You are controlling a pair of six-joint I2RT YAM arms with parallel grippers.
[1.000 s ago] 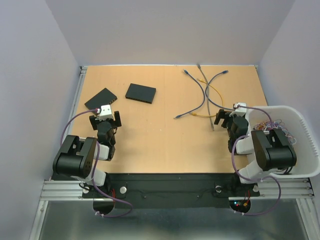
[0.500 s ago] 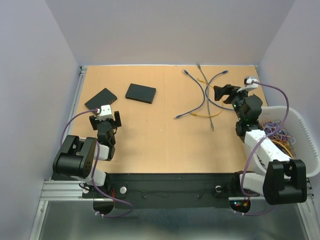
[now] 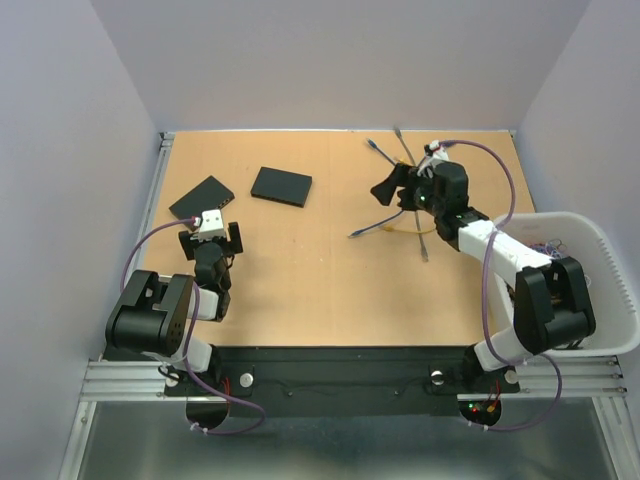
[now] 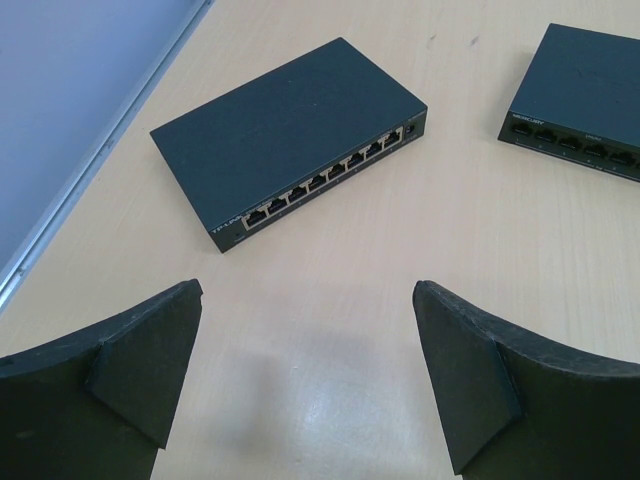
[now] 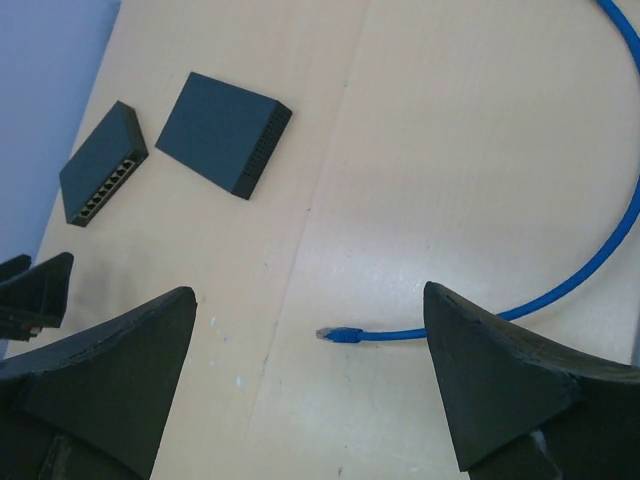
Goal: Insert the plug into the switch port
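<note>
**Both grippers spread and empty; plug loose on the wood**

Right gripper (image 5: 308,293): jaws far apart, nothing between them, raised over the tan wooden tabletop (image 5: 450,120). Between the two fingertips in the wrist view, down on the wood: the pale-tipped plug (image 5: 326,335) of a thin blue network cable (image 5: 600,240). Flat, untouched, tip pointing toward the left side of the table, with the cable curving away in a wide arc. Not yet in any port.

Farther out, well apart from the plug: two flat dark-grey box-shaped network switches. The outer switch (image 5: 100,172) near the left wall, the inner switch (image 5: 222,128) beside it toward the middle, not touching.

Left gripper (image 4: 308,292): jaws likewise wide apart and empty, low over the wood, facing the port row on the outer switch's long side. Inner switch at the right edge of that view, ports also turned this way.

Seen from above, near the right gripper: a yellow cable (image 3: 405,229) and a grey cable (image 3: 422,245), loose beside the blue one. At the table's right edge: a white plastic basket (image 3: 622,285).
</note>
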